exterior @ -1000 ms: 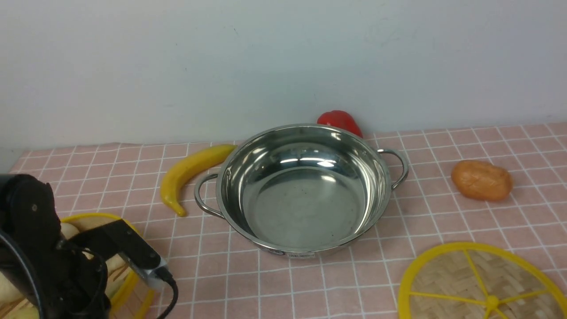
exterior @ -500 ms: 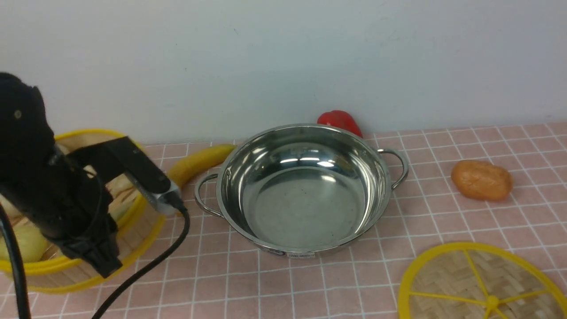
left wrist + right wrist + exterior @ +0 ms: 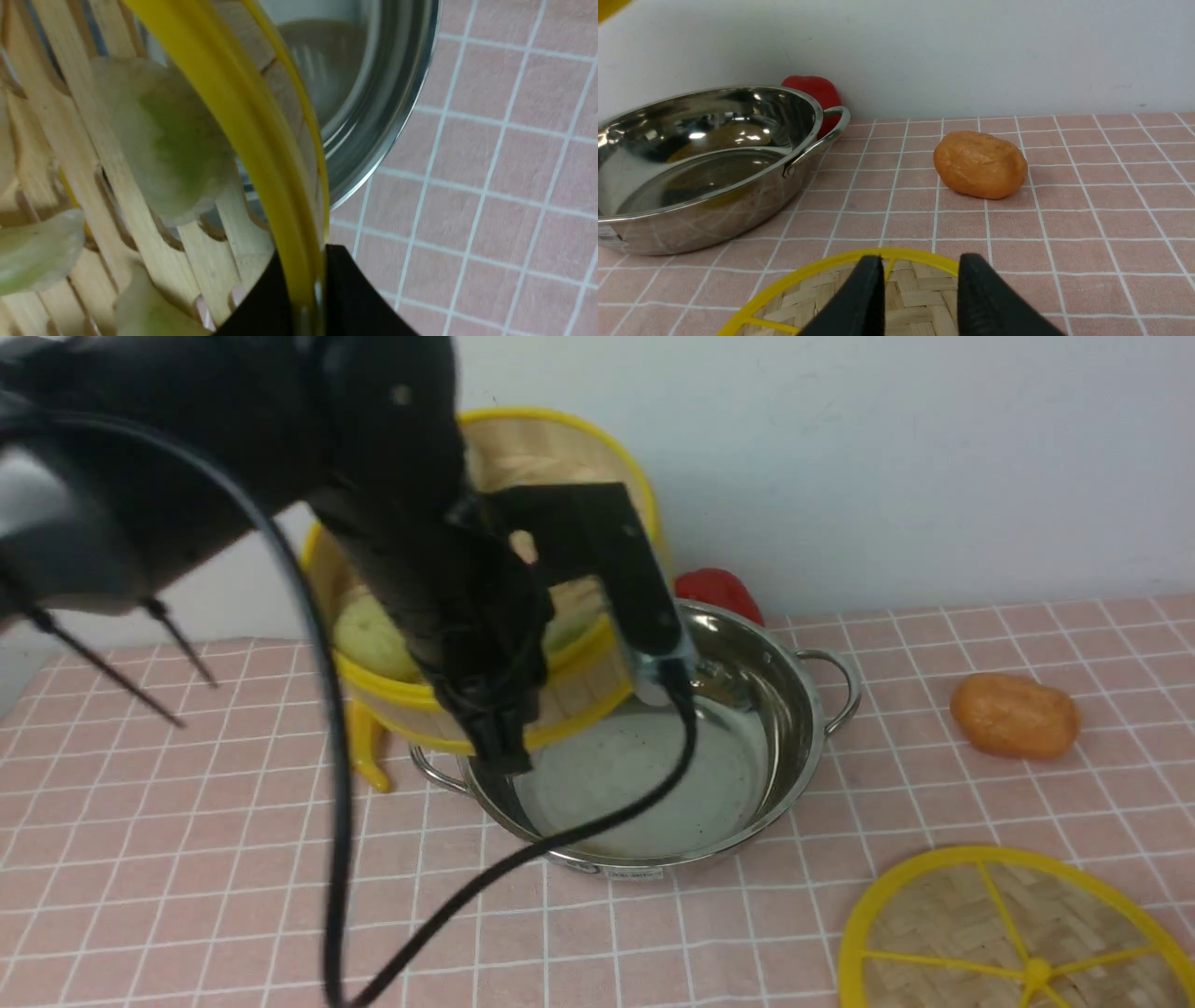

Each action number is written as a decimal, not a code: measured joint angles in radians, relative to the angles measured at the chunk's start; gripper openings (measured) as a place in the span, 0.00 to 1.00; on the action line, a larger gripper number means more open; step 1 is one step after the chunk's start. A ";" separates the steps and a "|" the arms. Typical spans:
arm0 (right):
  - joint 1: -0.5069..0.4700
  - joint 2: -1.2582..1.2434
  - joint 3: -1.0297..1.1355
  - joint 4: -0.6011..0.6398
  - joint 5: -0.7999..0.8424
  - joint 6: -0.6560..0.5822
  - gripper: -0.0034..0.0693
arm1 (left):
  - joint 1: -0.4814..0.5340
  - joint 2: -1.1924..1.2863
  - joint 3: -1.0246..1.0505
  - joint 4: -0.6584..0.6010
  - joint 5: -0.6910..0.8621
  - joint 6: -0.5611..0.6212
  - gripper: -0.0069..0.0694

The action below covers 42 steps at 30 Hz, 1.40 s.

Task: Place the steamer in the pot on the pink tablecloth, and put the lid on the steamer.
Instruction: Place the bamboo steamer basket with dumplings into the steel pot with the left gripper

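My left gripper (image 3: 495,747) is shut on the near yellow rim of the steamer (image 3: 560,457) and holds it tilted in the air over the left side of the pot (image 3: 756,728). In the left wrist view the rim runs between the black fingers of the left gripper (image 3: 310,266), with pale dumplings (image 3: 168,140) on the slats and the pot (image 3: 387,93) below. The lid (image 3: 1018,933) lies flat on the pink tablecloth (image 3: 187,896) at the front right. My right gripper (image 3: 920,275) hovers open over the lid (image 3: 915,298) and is outside the front view.
A yellow banana (image 3: 359,747) lies left of the pot, mostly hidden by the steamer. A red pepper (image 3: 714,586) sits behind the pot against the wall. An orange potato-like lump (image 3: 1013,714) lies to the pot's right. The left arm's black cable (image 3: 523,868) hangs across the pot's front.
My left arm has lifted the steamer from the front left corner of the cloth, up and to the right, until it hangs over the pot. The right gripper and lid have stayed put.
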 joint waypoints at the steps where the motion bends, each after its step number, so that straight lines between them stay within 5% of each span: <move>1: 0.000 0.000 0.000 0.000 0.000 0.000 0.38 | -0.015 0.029 -0.014 0.000 0.000 0.012 0.15; 13: 0.000 0.000 0.000 0.000 0.000 0.000 0.38 | -0.055 0.225 -0.043 -0.011 -0.048 0.123 0.15; 35: 0.000 0.000 0.000 0.000 0.000 0.000 0.38 | -0.055 0.366 -0.046 -0.014 -0.153 0.120 0.15; 38: 0.000 0.000 0.000 0.000 0.000 0.000 0.38 | -0.055 0.367 -0.046 -0.012 -0.153 0.113 0.19; 42: 0.000 0.000 0.000 0.000 0.000 0.000 0.38 | -0.055 0.367 -0.048 -0.009 -0.150 0.092 0.37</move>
